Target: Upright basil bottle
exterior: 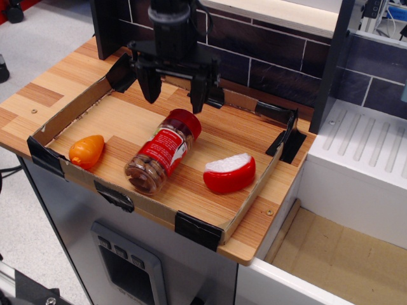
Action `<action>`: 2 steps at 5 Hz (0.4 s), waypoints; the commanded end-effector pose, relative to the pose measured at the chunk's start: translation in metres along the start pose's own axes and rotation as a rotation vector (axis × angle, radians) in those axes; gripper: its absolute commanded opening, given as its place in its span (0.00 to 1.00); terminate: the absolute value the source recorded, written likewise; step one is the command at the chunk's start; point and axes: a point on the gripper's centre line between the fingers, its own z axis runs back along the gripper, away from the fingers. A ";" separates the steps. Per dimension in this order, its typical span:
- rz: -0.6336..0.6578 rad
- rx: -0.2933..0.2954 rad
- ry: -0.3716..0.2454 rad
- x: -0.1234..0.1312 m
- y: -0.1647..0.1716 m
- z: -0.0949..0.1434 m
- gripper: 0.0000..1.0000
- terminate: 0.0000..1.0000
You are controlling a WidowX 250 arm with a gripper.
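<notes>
Nothing of the task was done: the basil bottle (pixel 161 152) lay on its side in the cardboard tray (pixel 57 121) on the table (pixel 44 89), red lid just below the fingers (pixel 150 82). The fingers were spread wide and empty above it, so grasping and standing it up remained.

The arm above the claw (pixel 173 96) is cut by the top edge. The label text on the basil bottle (pixel 160 153) is too small to read.
</notes>
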 end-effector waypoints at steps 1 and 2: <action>-0.013 0.058 -0.074 0.007 -0.001 -0.006 1.00 0.00; -0.017 0.066 -0.062 0.006 -0.002 -0.014 1.00 0.00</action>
